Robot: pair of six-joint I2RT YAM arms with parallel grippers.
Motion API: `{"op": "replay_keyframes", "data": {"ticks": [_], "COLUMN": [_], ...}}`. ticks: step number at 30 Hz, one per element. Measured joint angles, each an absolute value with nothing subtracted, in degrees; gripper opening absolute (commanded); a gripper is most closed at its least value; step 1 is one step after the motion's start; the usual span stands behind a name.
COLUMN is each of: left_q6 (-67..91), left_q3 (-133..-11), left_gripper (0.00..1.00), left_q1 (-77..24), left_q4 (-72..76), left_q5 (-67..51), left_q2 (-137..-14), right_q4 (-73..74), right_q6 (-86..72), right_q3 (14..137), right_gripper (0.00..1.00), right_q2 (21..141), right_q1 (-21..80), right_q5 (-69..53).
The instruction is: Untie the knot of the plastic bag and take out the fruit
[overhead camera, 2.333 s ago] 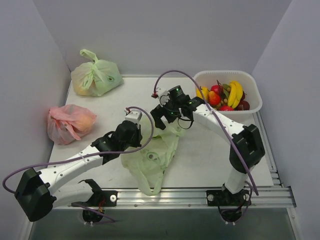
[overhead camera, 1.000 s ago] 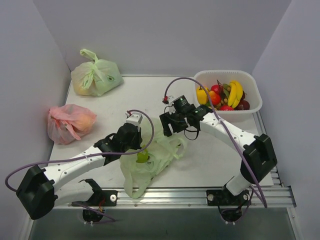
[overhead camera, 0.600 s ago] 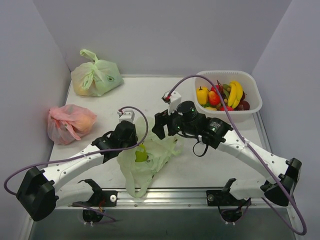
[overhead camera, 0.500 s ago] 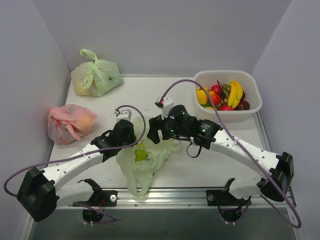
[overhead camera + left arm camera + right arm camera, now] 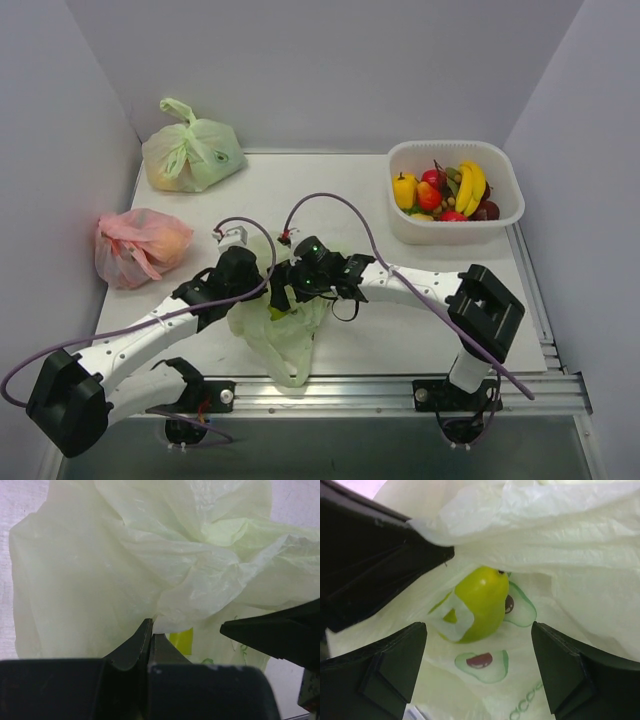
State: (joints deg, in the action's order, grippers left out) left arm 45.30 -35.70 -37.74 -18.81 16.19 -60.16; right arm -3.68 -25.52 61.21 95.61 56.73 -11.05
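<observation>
The plastic bag (image 5: 560,540) looks crinkly and translucent, the apple (image 5: 482,600) glossy.

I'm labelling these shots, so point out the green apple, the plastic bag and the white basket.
green apple (image 5: 485,600), right wrist view, its shiny upper side.
plastic bag (image 5: 285,350), top view, its crumpled near end.
white basket (image 5: 455,232), top view, its near wall.

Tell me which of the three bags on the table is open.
The pale-green bag nearest the robot: its mouth gapes, showing a green apple inside. The other green bag and the pink bag look tied shut.
</observation>
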Motion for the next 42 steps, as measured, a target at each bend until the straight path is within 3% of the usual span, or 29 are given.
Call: {"op": "replay_keyframes", "data": {"ticks": [8,12,16,19,32,37,42], "left_q6": [46.4,46.5,46.3,45.9,39.4,34.5,27.4], "left_q3": [-34.3,-33.6,-33.6,-33.6,-35.7,-38.5,-39.6], "left_gripper": [0.0,0.0,0.0,0.0,0.0,0.0,0.0], "left_q1": [-37.5,-37.3,-37.0,-36.2,-31.3,-30.4,-29.9], "left_q4": [-18.8,-18.8,-18.8,-18.8,-19.2,-19.5,-19.5], "left_q5": [15.6,15.5,15.4,15.6,16.1,16.0,12.8], "left_q2": [-59.5,-59.5,-59.0,-58.2,-58.5,-59.0,-58.6], "right_q4": [-9.2,-10.7,-11.4,-11.4,0.2,7.0,11.8], "right_q6": [-25.4,-25.0,-24.5,-24.0,-16.8,-13.8,-9.9], "right_q3": [62.9,62.9,62.5,60.3,61.1,65.8,70.7], "right_gripper": [0.87,0.73,0.42,0.32,0.31,0.34,0.38], "right_q2": [103.3,105.6,105.4,103.2,83.2,78.4,74.7], "right_q1": [56.7,56.7,56.4,55.9,49.6,42.1,32.8], "right_q5": [-13.6,-14.4,-14.5,-14.4,-18.7,-20.2,-12.5]}}
